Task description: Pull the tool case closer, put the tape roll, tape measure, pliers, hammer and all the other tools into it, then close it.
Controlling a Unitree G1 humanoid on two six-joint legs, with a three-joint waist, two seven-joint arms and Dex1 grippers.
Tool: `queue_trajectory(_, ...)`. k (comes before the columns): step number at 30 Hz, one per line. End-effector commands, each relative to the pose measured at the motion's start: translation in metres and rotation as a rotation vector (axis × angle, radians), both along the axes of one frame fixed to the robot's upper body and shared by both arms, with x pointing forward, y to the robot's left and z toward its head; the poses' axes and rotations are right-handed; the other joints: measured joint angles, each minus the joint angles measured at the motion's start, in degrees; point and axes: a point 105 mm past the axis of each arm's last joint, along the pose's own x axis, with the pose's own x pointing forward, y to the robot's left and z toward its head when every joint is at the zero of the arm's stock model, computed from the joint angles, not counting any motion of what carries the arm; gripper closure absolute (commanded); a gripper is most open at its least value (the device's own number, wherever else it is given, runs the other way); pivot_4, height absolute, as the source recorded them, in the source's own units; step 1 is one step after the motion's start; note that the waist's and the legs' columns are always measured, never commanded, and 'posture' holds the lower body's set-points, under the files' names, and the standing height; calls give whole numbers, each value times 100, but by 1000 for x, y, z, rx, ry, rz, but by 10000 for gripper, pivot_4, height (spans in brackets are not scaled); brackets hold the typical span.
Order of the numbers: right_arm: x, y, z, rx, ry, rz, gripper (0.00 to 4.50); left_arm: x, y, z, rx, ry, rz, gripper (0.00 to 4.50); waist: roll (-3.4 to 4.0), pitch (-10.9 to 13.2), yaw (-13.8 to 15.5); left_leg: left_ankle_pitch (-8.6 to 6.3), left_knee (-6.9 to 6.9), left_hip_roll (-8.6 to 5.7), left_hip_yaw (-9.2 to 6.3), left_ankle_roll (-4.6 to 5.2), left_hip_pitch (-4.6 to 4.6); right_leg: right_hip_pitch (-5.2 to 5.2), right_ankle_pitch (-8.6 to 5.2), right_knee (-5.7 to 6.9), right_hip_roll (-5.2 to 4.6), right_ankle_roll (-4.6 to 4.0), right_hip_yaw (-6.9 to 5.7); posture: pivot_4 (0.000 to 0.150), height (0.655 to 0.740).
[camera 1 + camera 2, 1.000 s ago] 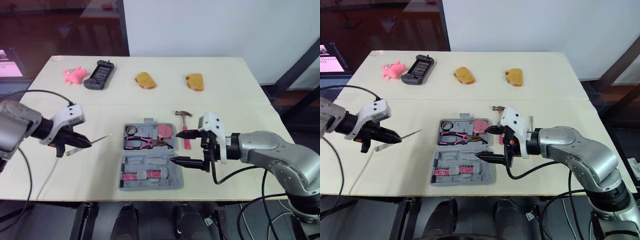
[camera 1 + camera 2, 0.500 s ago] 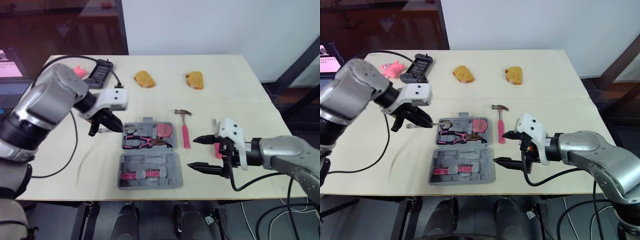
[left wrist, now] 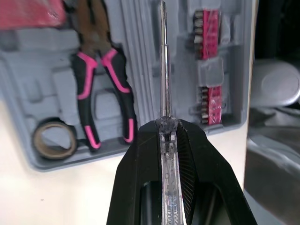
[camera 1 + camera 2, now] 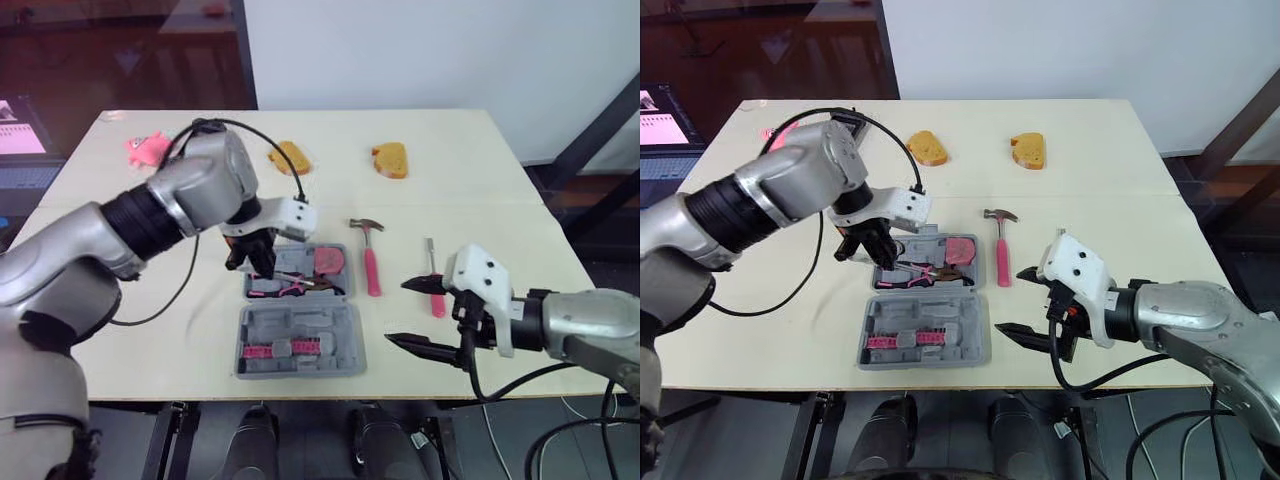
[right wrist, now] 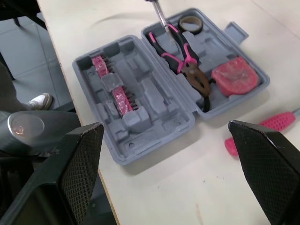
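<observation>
Cream desk (image 4: 450,170) holds the open tool case (image 4: 300,325); left end effector (image 3: 167,125) clamps a screwdriver (image 3: 163,70) over the pliers (image 5: 190,70), right end effector (image 4: 398,313) hangs spread wide nearby.

No legible text or markings.

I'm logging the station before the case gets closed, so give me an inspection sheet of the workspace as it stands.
Surface: beige table, no spills seen.
Job's things: tool case open, holding tape roll, pliers, tape measure; hammer and pink-handled screwdriver lie on the table beside it.
Clutter: two bread slices and a pink toy at the far side.
Grippers: left gripper shut on clear-handled screwdriver over the case; right gripper open, empty.
Cables: left arm's cable arches over the table; right arm's cable droops at the near edge.
Surroundings: white wall, lit screen at left.
</observation>
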Motion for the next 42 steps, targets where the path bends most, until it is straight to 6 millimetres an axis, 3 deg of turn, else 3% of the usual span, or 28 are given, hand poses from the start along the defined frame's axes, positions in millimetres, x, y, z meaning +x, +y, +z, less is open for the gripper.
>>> queue_trajectory(1,-7,8,5,13,-35,21,0,2,-4,-4,19,16,30,44783,0,0,13,0,2,0,0,0,0,1,0,0,0,0,0,1500,7400)
queue_trajectory(10,-8,17,0,34,24,43,0,-12,-10,-46,40,107,121,44783,0,0,1,0,7,0,1,0,0,1,0,3,0,1,3,1500,7400)
queue_trajectory(16,2,17,-5,51,100,13,0,-6,-11,-67,12,51,144,44783,0,0,30,0,22,0,1,0,-2,6,0,4,-1,2,3,1500,7400)
queue_trajectory(32,13,18,-40,15,143,39,0,8,-16,-64,-15,-12,113,44783,0,0,27,-2,30,0,1,3,-3,8,0,5,0,3,2,1500,7400)
queue_trajectory(36,13,19,-48,4,147,51,0,-5,-13,-67,8,39,69,44783,0,0,25,-2,30,0,1,3,-3,9,0,5,0,3,3,1500,7400)
queue_trajectory(42,12,20,-58,-4,161,59,0,-6,-12,-67,14,32,78,44783,1,-1,26,-2,33,0,1,3,-3,9,1,7,0,3,3,1500,7400)
